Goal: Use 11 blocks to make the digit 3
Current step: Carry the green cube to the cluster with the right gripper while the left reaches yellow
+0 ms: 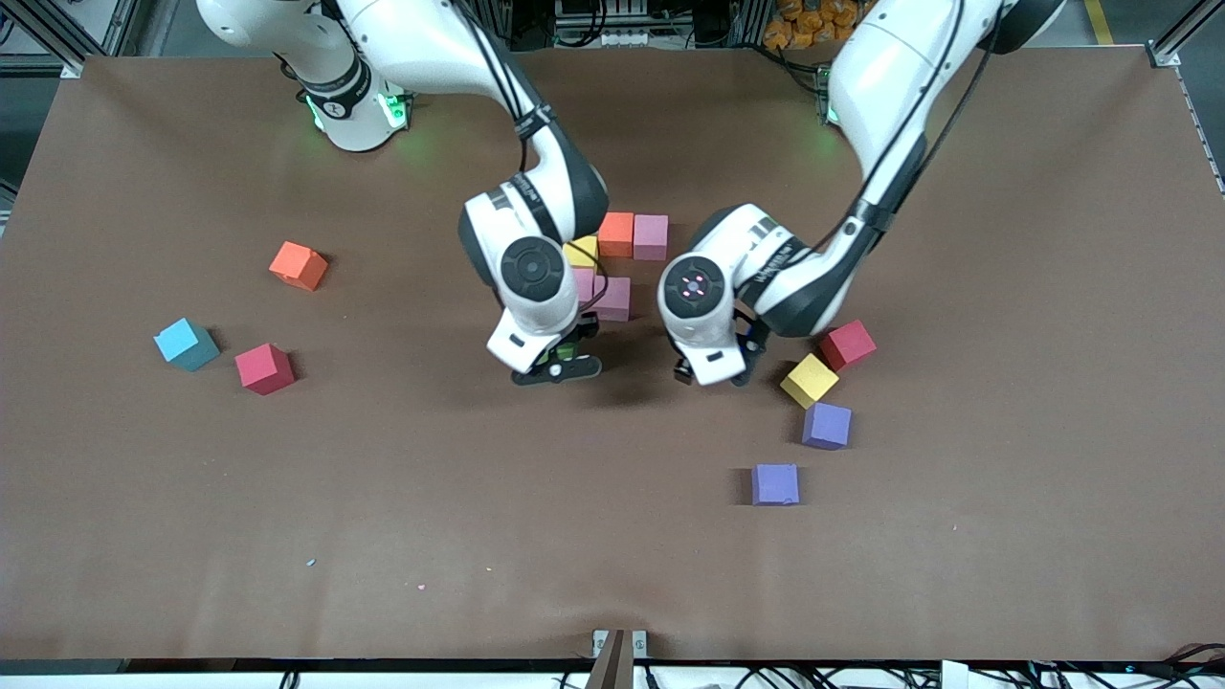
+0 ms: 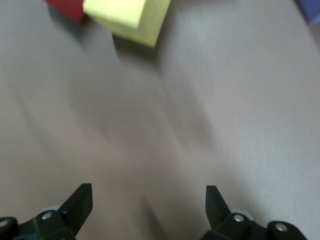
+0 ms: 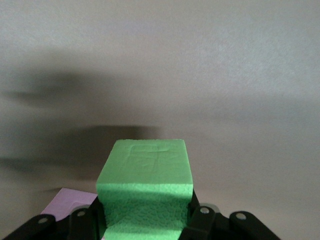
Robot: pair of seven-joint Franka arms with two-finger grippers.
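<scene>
1. Started only: digit 3 (image 1: 612, 263) stands mid-tabletop as a small cluster of yellow, orange and pink blocks, partly hidden by the right arm.
2. Next piece on its way: green block (image 3: 145, 192) clamped in right gripper (image 1: 558, 359), well above the tabletop (image 1: 383, 526) beside the cluster's near edge.
3. Left gripper (image 1: 713, 368) spread wide, empty, well above the tabletop beside the yellow block (image 1: 810, 380).
4. Still loose: red, purple and purple toward the left arm's end; orange, blue and red toward the right arm's end.

Brown table (image 1: 383, 536) with loose foam cubes

Orange (image 1: 298, 265), blue (image 1: 186, 344) and red cube (image 1: 264, 368) lie toward the right arm's end; red (image 1: 848, 344), yellow (image 1: 810, 380) and two purple cubes (image 1: 827, 426) (image 1: 775, 484) toward the left arm's end.
</scene>
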